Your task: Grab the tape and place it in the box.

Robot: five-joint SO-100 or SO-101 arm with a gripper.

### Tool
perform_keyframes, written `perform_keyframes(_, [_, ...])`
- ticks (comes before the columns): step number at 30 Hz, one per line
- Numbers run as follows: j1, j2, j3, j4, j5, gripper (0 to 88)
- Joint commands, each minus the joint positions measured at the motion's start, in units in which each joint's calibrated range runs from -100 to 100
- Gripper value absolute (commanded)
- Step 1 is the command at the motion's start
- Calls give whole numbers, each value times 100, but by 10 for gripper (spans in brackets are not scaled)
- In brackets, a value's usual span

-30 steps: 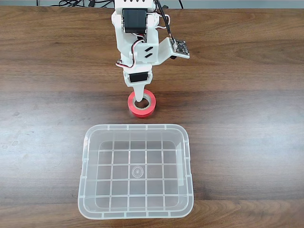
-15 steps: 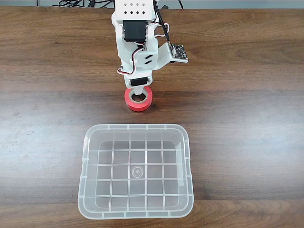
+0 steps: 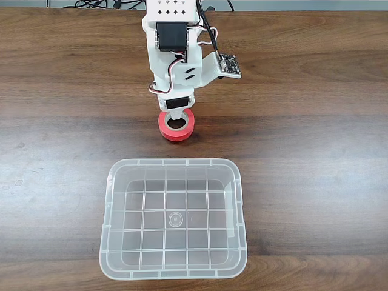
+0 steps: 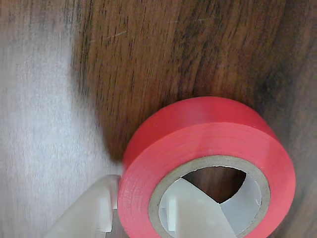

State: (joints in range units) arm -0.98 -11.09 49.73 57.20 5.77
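The red-orange tape point(image 3: 177, 130) lies flat on the wooden table, just past the far rim of the clear box point(image 3: 176, 162). My white gripper point(image 3: 176, 120) points down onto the roll. The wrist view shows the tape point(image 4: 208, 134) close up, with one finger point(image 4: 198, 218) inside the cardboard core and the other finger point(image 4: 89, 215) against the outer wall. The gripper point(image 4: 136, 218) is shut on the roll's far wall. The box holds nothing and shows its grid base.
The white arm point(image 3: 173, 42) rises from the table's far edge, with a small camera board point(image 3: 229, 63) sticking out to the right in the picture. Dark cables point(image 3: 97, 3) lie along the back edge. Bare wood point(image 3: 315, 151) spreads left and right of the box.
The tape has slid a little toward the arm's base and slightly left since a second ago, and the gripper drew back with it. Since half a second ago almost nothing has shifted.
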Motion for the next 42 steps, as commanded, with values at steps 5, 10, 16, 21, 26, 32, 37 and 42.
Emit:
perform_keyframes(5, [3,-1554,-2340,1626,-2,46])
perform_keyframes(10, [-5,-1739,-3190,2302,-23,46])
perform_keyframes(16, [-5,-1795,-3479,2525,-23,47])
perform_keyframes(21, [10,-1795,-3690,2525,-28,48])
perform_keyframes(26, [-5,-1594,-4592,2507,-34,48])
perform_keyframes(32, [-12,-556,-5923,2516,-150,48])
perform_keyframes(37, [-12,675,-7054,2456,-260,46])
perform_keyframes(42, [-188,2018,-8201,2439,-276,46])
